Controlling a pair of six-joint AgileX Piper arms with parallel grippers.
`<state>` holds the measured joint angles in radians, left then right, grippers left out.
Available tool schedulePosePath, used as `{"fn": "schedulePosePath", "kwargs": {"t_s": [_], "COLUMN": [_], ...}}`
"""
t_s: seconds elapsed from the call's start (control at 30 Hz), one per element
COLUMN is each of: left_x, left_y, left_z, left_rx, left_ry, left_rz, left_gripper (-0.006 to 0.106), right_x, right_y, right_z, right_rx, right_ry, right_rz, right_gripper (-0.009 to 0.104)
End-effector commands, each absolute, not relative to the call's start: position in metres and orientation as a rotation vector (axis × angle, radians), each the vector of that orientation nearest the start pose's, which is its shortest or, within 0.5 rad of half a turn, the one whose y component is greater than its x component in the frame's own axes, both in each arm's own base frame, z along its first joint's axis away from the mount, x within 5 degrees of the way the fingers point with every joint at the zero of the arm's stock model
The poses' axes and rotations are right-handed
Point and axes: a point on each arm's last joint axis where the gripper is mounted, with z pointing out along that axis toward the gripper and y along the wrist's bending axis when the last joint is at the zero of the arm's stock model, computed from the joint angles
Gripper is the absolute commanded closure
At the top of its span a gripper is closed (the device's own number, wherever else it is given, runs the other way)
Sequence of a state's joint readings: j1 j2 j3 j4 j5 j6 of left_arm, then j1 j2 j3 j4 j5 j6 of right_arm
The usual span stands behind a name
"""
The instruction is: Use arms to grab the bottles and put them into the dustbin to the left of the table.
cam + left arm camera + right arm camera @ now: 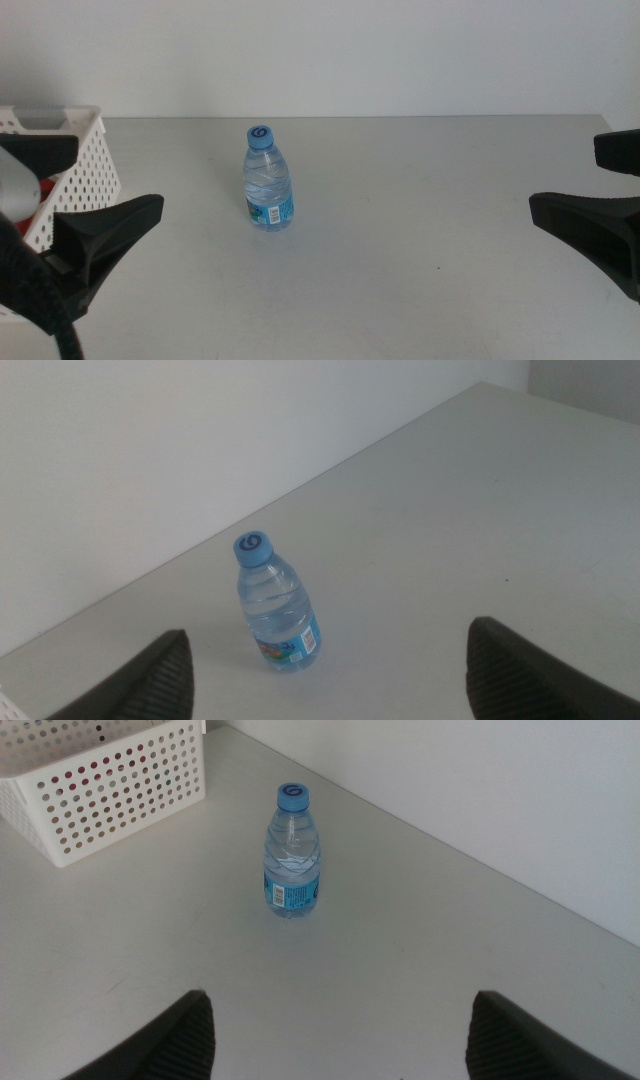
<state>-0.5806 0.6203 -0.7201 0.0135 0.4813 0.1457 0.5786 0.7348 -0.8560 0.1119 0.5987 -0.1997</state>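
Note:
A small clear water bottle [268, 180] with a blue cap stands upright on the light grey table [400, 270], left of the middle. The white perforated dustbin [75, 155] stands at the table's left edge, and something red shows through its holes. My left gripper [115, 180] hangs open in front of the dustbin, well to the left of the bottle [280, 610], holding nothing. At the right side, far from the bottle [292, 855], my right gripper [566, 178] is open too. Both wrist views show the jaws spread wide with the bottle standing ahead of them.
A plain white wall rises behind the table's far edge. The dustbin [110, 790] is the only other object on the surface.

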Motion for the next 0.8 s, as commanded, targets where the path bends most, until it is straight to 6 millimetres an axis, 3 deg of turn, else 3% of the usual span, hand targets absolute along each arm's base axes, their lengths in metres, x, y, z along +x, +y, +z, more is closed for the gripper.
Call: {"fn": "schedulePosePath", "kwargs": {"t_s": [0.0, 0.23, 0.4, 0.57, 0.77], "left_x": [0.102, 0.12, 0.144, 0.158, 0.149], "left_y": [-0.067, -0.079, -0.095, -0.105, -0.098], "left_z": [0.376, 0.39, 0.383, 0.356, 0.302], "left_rx": [0.63, 0.604, 0.594, 0.578, 0.474], "left_ry": [1.658, 1.46, 1.459, 1.467, 1.388], "left_rz": [-0.317, -0.289, -0.311, -0.34, -0.401], "left_gripper": [0.007, 0.007, 0.007, 0.007, 0.007], "right_x": [0.115, 0.115, 0.115, 0.115, 0.115], "right_y": [0.081, 0.081, 0.081, 0.081, 0.081], "right_z": [0.397, 0.397, 0.397, 0.397, 0.397], "right_rx": [-0.669, -0.669, -0.669, -0.669, -0.669], "right_ry": [1.749, 1.749, 1.749, 1.749, 1.749], "right_rz": [0.376, 0.377, 0.377, 0.377, 0.377], "right_gripper": [0.031, 0.031, 0.031, 0.031, 0.031]}}
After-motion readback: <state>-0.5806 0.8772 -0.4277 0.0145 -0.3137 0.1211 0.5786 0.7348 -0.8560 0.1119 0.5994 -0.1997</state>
